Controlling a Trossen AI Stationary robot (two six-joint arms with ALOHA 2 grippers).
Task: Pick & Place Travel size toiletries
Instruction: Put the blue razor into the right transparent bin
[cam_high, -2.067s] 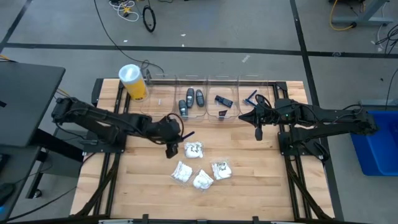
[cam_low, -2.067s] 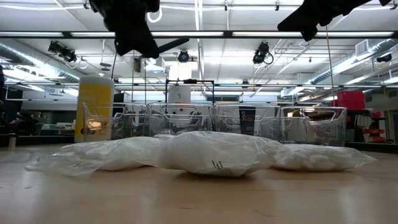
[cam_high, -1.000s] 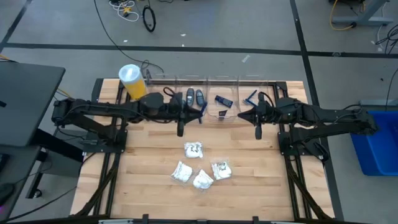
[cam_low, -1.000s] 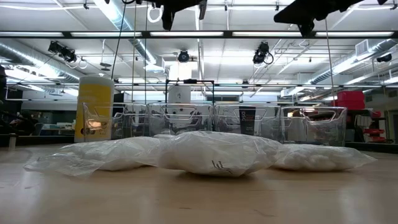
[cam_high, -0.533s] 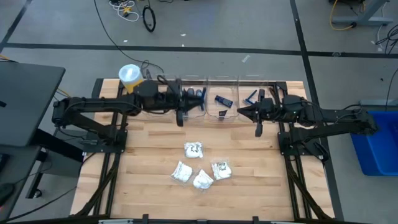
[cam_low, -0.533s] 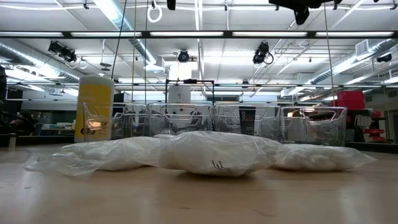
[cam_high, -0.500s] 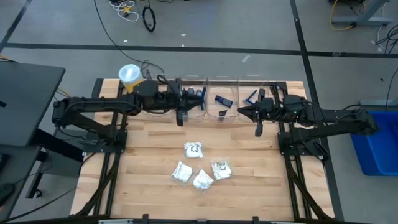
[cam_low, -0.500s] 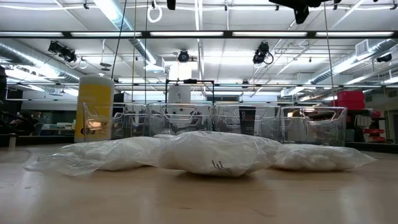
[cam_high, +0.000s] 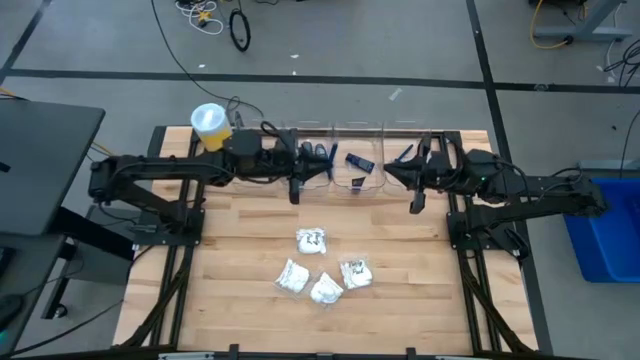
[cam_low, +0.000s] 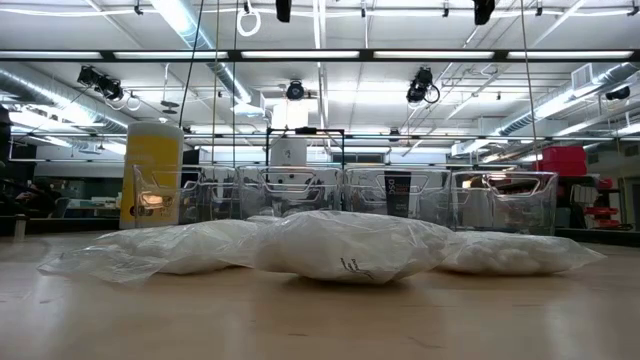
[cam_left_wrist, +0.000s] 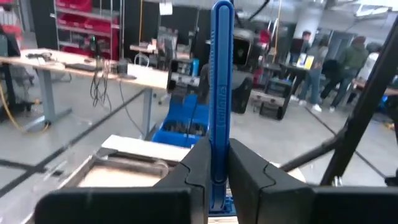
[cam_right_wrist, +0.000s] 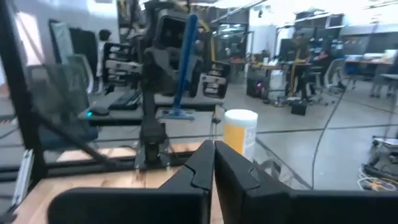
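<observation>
My left gripper (cam_high: 318, 163) hovers over the clear bins (cam_high: 340, 185) at the table's far edge, shut on a thin blue razor (cam_left_wrist: 221, 87). The razor also shows in the right wrist view (cam_right_wrist: 183, 59). Facing it from the right, my right gripper (cam_high: 388, 172) is shut and holds nothing (cam_right_wrist: 213, 163). Several white packets (cam_high: 320, 268) lie flat on the wooden table, nearer than both grippers, and fill the low view (cam_low: 340, 245). Dark grey pieces (cam_high: 352, 160) and another blue razor (cam_high: 403, 153) lie in the bins. My left gripper pinches the razor's handle (cam_left_wrist: 219, 163) between its two fingers, which reach out level from the table's left and lie across it. The razor stands nearly upright and is lifted clear. Its long end rises above the fingers and its head (cam_right_wrist: 174, 114) hangs below them.
A tall yellow cylinder with a white lid (cam_high: 212, 130) stands at the far left, beside the bins. The row of bins runs along the far edge. People stand in the room beyond the table (cam_left_wrist: 323, 68).
My left gripper has risen with the razor above the bins, almost out of the low view's top. My right gripper has tipped up to level and also risen a little, staying shut.
</observation>
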